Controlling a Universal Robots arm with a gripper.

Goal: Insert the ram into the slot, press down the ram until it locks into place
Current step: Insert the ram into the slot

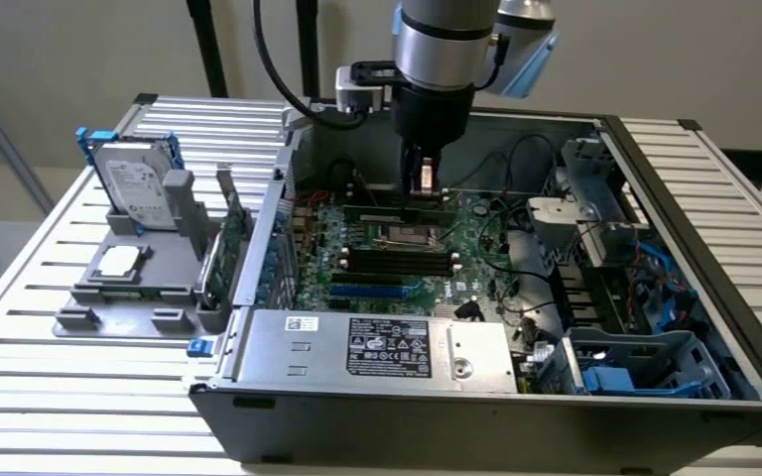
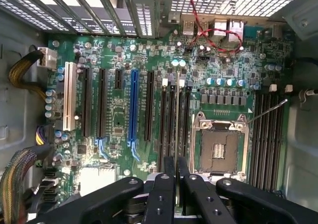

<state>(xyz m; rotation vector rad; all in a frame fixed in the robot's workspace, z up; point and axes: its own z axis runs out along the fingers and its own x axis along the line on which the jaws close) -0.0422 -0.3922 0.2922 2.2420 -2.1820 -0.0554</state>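
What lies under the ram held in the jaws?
Under the ram, seen edge-on between the gripper's jaws, lie parallel black slots on the motherboard. The ram covers the one directly beneath it, so whether it is seated cannot be told.

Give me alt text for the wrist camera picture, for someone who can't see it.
The tool grips a thin memory stick edge-on, lined up along the black memory slots of a green motherboard. An empty silver processor socket sits beside those slots, and a blue slot lies farther off.
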